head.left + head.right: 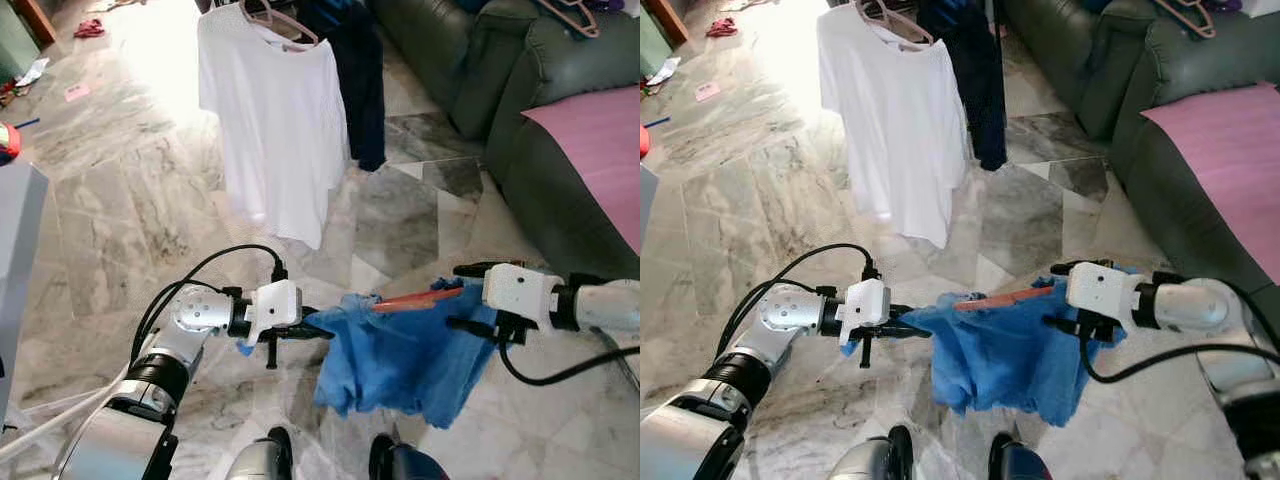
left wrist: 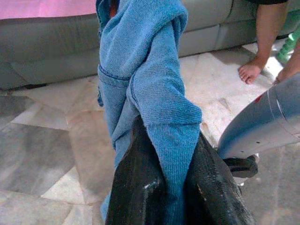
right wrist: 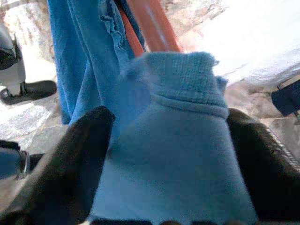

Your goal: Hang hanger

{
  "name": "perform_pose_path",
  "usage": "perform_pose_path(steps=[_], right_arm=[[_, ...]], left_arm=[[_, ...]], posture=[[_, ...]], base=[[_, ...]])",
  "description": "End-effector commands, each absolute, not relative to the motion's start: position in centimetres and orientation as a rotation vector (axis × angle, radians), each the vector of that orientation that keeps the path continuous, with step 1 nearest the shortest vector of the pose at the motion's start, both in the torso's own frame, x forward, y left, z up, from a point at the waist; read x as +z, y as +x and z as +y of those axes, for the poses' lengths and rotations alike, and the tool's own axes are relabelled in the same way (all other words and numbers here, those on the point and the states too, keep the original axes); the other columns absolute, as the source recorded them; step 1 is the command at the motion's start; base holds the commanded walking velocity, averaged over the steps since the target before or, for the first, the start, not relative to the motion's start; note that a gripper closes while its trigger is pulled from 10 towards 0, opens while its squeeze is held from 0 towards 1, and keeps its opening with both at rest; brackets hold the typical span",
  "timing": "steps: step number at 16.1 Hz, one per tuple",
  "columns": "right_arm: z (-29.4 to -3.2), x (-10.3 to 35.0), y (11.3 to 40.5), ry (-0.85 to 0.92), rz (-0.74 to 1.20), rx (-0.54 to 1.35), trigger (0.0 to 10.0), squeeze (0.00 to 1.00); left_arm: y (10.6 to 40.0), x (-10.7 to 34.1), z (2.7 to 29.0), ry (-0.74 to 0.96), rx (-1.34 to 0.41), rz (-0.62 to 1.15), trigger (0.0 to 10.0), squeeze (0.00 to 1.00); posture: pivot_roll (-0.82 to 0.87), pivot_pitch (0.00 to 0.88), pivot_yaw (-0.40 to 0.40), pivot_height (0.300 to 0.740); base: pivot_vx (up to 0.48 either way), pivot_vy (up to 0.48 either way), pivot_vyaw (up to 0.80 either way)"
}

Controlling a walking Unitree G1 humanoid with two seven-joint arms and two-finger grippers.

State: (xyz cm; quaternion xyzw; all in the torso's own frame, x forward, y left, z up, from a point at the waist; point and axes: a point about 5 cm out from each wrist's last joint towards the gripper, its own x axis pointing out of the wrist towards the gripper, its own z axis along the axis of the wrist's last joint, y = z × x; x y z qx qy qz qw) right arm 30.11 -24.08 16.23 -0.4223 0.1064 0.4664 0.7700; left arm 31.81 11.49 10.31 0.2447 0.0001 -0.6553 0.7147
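A blue knit garment (image 1: 405, 355) hangs between my two grippers over the marble floor, with an orange-red hanger (image 1: 418, 299) lying along its top edge. My left gripper (image 1: 312, 331) is shut on the garment's left corner; the cloth is pinched between the black fingers (image 2: 140, 187). My right gripper (image 1: 462, 298) is open around the right side of the garment, blue cloth (image 3: 173, 154) filling the gap between its fingers (image 3: 70, 164), the hanger (image 3: 152, 26) just beyond.
A white T-shirt (image 1: 275, 130) on a pink hanger (image 1: 285, 25) and a dark garment (image 1: 360, 80) hang ahead. A dark green sofa (image 1: 520, 90) with a pink cover (image 1: 600, 140) stands on the right. A person's bare foot (image 2: 251, 70) is on the floor.
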Motion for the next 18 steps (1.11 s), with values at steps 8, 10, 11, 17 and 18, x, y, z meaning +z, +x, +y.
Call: perform_pose_path(steps=[8, 10, 11, 17, 18], right_arm=[[-23.63, 15.84, 30.58, -0.936, 0.269, 1.096, 0.0, 0.00], [-23.63, 15.84, 30.58, -0.936, 0.269, 1.096, 0.0, 0.00], [-23.63, 15.84, 30.58, -0.936, 0.269, 1.096, 0.0, 0.00], [-23.63, 15.84, 30.58, -0.936, 0.269, 1.096, 0.0, 0.00], [-23.63, 15.84, 30.58, -0.936, 0.269, 1.096, 0.0, 0.00]], left_arm=[[31.39, 10.27, 11.29, 0.549, -1.472, -0.034, 0.0, 0.00], [31.39, 10.27, 11.29, 0.549, -1.472, -0.034, 0.0, 0.00], [31.39, 10.27, 11.29, 0.549, -1.472, -0.034, 0.0, 0.00], [31.39, 10.27, 11.29, 0.549, -1.472, -0.034, 0.0, 0.00], [31.39, 10.27, 11.29, 0.549, -1.472, -0.034, 0.0, 0.00]], posture=[[-0.04, 0.246, 0.066, 0.740], [-0.04, 0.246, 0.066, 0.740], [-0.04, 0.246, 0.066, 0.740], [-0.04, 0.246, 0.066, 0.740], [-0.04, 0.246, 0.066, 0.740]], base=[[0.000, 0.000, 0.00], [0.000, 0.000, 0.00], [0.000, 0.000, 0.00], [0.000, 0.000, 0.00], [0.000, 0.000, 0.00]])
